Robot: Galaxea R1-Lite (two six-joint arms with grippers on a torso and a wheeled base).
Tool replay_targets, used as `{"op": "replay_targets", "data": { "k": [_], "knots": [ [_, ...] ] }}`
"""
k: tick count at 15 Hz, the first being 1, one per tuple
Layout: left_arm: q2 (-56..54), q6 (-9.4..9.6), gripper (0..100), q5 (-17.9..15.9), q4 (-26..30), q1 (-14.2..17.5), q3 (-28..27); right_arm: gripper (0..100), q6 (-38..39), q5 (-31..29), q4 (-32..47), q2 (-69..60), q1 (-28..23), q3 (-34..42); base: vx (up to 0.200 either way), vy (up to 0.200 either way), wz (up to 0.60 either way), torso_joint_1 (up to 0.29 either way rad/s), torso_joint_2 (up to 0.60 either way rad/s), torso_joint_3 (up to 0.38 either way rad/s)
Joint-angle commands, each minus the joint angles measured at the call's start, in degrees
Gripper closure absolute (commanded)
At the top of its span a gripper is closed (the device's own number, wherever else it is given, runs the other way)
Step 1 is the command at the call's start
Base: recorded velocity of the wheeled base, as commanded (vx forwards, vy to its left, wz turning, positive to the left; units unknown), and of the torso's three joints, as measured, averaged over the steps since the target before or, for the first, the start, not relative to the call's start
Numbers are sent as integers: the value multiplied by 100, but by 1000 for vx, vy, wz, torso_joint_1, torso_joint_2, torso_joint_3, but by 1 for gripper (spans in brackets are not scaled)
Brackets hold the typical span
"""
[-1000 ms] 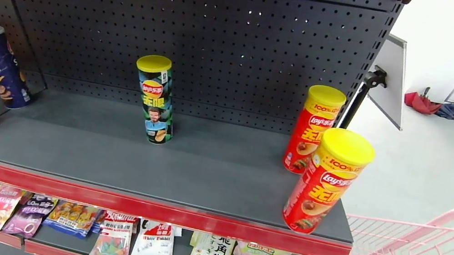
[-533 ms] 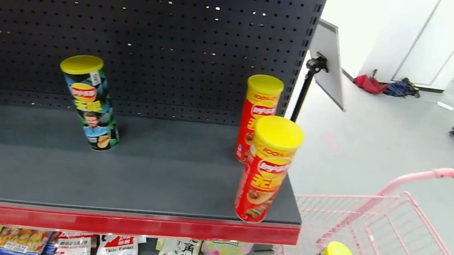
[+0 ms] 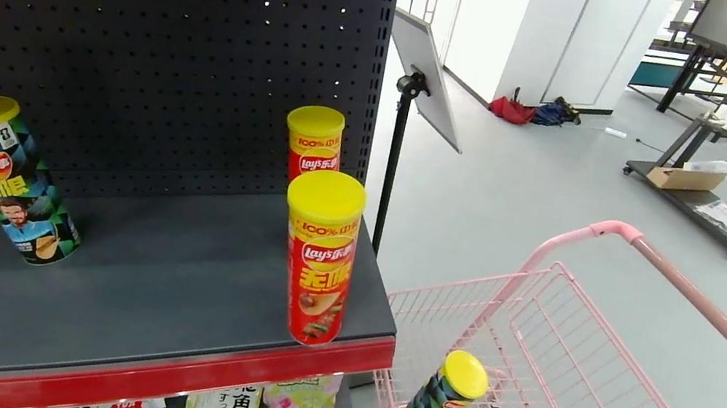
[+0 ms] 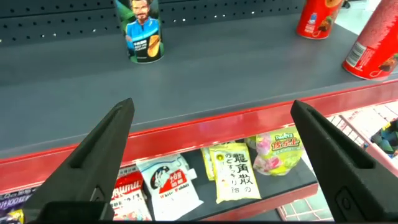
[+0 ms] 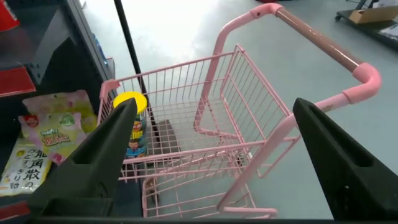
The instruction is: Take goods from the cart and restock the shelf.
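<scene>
Head view: the pink cart (image 3: pixel 627 237) stands off the shelf's (image 3: pixel 138 270) right end, with a dark chip can (image 3: pixel 445 399) leaning in the corner nearest the shelf. On the shelf stand two red cans (image 3: pixel 318 263) – front and back of its right end.

Left wrist view: the left gripper (image 4: pixel 211 104) is before the shelf's front edge, fingers wide and empty.

Right wrist view: the right gripper (image 5: pixel 214 102) is over the cart beside the shelf's end, fingers wide and empty.

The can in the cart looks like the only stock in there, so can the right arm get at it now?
Probably yes: the right gripper hangs open above the cart, whose top is open, and nothing covers the can leaning in its corner.
</scene>
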Motion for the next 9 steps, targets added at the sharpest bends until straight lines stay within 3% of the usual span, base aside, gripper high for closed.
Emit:
{"op": "replay_targets", "data": {
  "k": [1, 7, 9],
  "knots": [
    [5, -2, 0, 8, -1, 4, 5, 0, -2, -2, 0, 2, 7, 0, 0, 0, 0, 0, 0, 0],
    [5, -2, 0, 8, -1, 4, 5, 0, 7, -2, 0, 2, 7, 0, 0, 0, 0, -12, 16, 13],
    [5, -2, 0, -1, -1, 4, 5, 0, 16, -2, 0, 2, 7, 0, 0, 0, 0, -144, 334, 186]
  ]
}}
